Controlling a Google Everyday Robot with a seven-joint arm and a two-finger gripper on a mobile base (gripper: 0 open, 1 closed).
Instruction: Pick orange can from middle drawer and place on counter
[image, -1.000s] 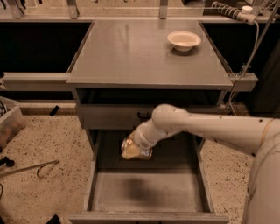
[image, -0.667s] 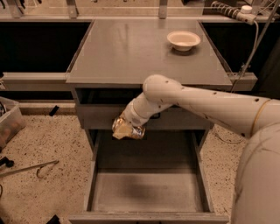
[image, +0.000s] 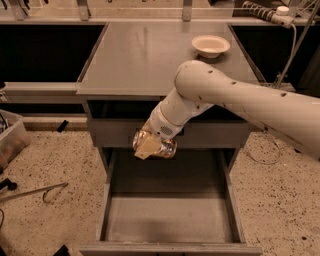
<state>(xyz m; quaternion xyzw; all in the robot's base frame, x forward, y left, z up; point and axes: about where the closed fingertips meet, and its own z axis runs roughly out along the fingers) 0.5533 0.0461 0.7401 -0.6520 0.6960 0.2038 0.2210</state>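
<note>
The pincer (image: 149, 146) grips the can (image: 169, 148), which hangs clear above the open drawer (image: 170, 220) and below the counter (image: 140, 55) edge. The carry is likely under way; next it must rise over the edge and set down apart from the bowl (image: 210, 46).

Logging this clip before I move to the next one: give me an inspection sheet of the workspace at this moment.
Surface: counter, bare but for a white bowl near its far right corner.
Job's things: orange can held in the air below counter level; middle drawer pulled open, floor bare.
Clutter: nothing seen in the drawer.
Grippers: end effector shut on the orange can, above the drawer's rear.
Cables: white cable hanging right of the counter.
Surroundings: speckled floor; plastic bin at left; thin metal rod on the floor.
</note>
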